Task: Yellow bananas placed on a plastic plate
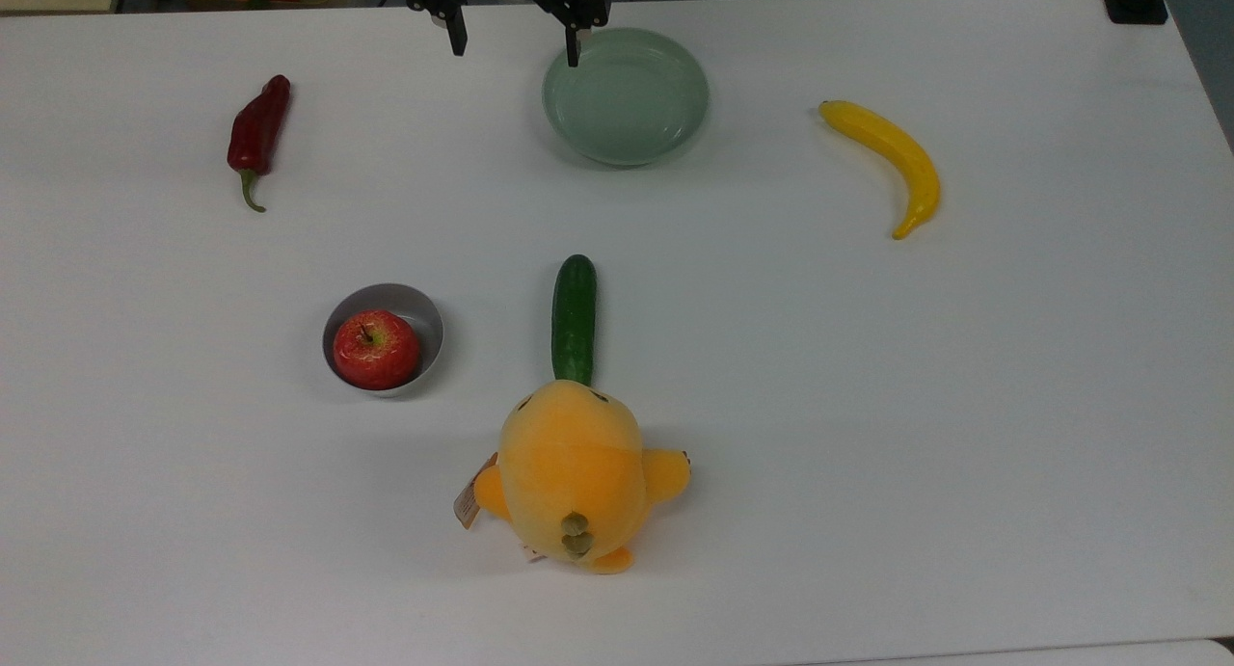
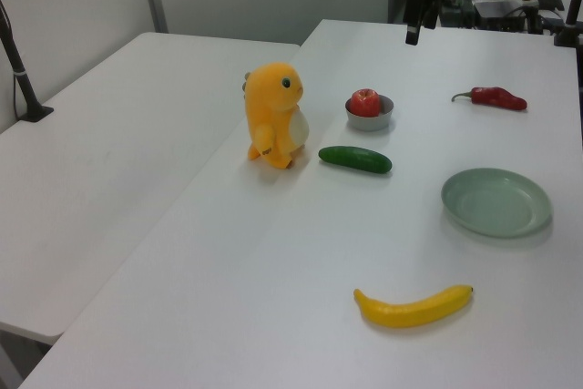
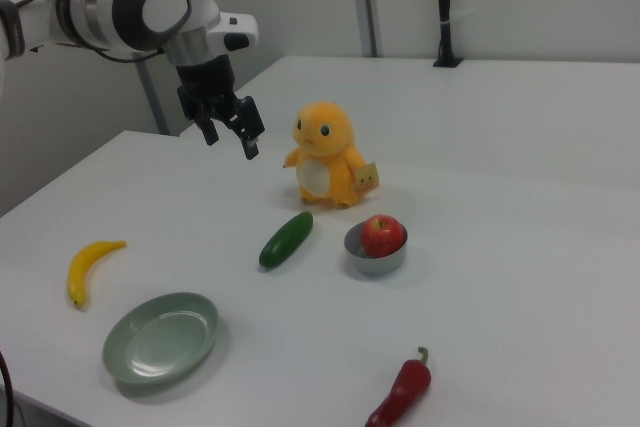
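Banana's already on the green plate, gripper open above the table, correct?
No. The banana lies on the table, apart from the plate, as the top view shows. The plate holds nothing. The gripper is open above the table.

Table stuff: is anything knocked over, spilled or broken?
Nothing stands out. The banana, cucumber and red pepper lie flat on the table, the apple sits in its grey bowl, the plush toy stands upright, and the green plate is empty.
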Controlling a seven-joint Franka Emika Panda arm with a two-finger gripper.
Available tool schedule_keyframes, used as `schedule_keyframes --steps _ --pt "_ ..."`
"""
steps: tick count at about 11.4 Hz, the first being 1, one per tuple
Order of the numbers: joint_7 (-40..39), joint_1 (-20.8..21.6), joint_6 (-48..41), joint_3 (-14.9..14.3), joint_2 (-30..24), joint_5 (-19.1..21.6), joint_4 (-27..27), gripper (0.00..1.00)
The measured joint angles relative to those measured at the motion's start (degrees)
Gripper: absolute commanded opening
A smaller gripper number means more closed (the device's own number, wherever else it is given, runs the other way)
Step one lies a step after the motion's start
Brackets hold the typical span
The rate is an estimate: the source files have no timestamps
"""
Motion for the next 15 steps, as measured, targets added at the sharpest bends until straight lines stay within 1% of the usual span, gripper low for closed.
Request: schedule_keyframes --steps 6,7,9,11,13,15 --pt "-0.01 -0.01 0.01 0.00 0.38 0.00 -1.02 1.00" --pt "-0.01 -0.06 1.19 0.00 0.68 0.00 -1.03 1.00" --pt "-0.01 -0.49 6.08 -0.14 2.24 -0.02 -1.04 1.00" --pt "-0.01 -1.84 10.12 -0.27 4.27 -0.36 -1.04 1.00" --pt "-0.01 -3.36 14.95 -0.41 6.78 -1.68 -1.04 1.00" --pt "-0.01 -4.59 19.28 -1.20 9.07 -2.78 -1.04 1.00"
